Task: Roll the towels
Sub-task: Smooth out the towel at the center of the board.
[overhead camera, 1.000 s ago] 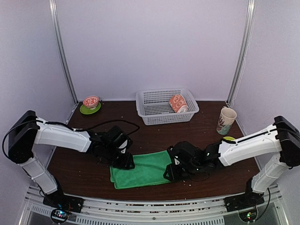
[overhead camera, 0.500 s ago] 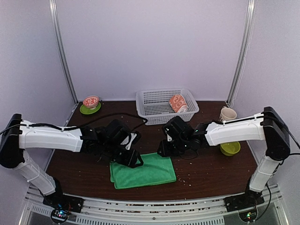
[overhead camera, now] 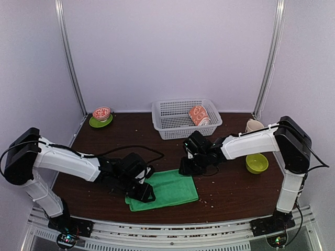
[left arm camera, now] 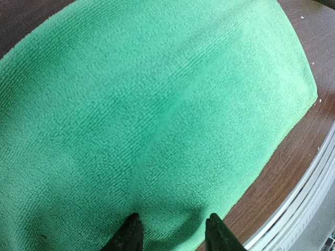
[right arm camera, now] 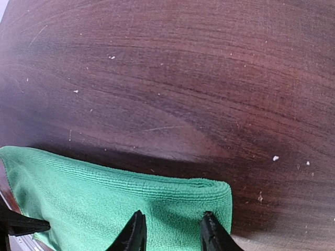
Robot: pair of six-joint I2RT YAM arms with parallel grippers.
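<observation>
Two towels are in sight; the green towel [overhead camera: 166, 187] lies folded flat on the counter [overhead camera: 235, 194] near its front edge; the peach-orange towel [overhead camera: 199, 115], printed in white, sits rolled up at the right end of the white basket [overhead camera: 172, 121] at the back.

The left jaws are low over the green towel's near left corner; seen from the wrist they stand partly open, the two black fingertips [left arm camera: 130, 236] apart with plush lying flat between them, and they have hold of nothing that I can see.

The right jaws are at the same towel's far right corner; they too stand partly open, fingertips [right arm camera: 137, 232] either side of a stretch of the folded edge, the cloth not pinched; beyond that edge is bare dark wood flecked with pale crumbs.

Off to the right a lime bowl [overhead camera: 256, 163] stands on the counter; a mug [overhead camera: 253, 125] shows half hidden behind the right arm [overhead camera: 251, 142]; a small pink bowl [overhead camera: 101, 112] on a green saucer [overhead camera: 98, 124] sits in the back left corner.
</observation>
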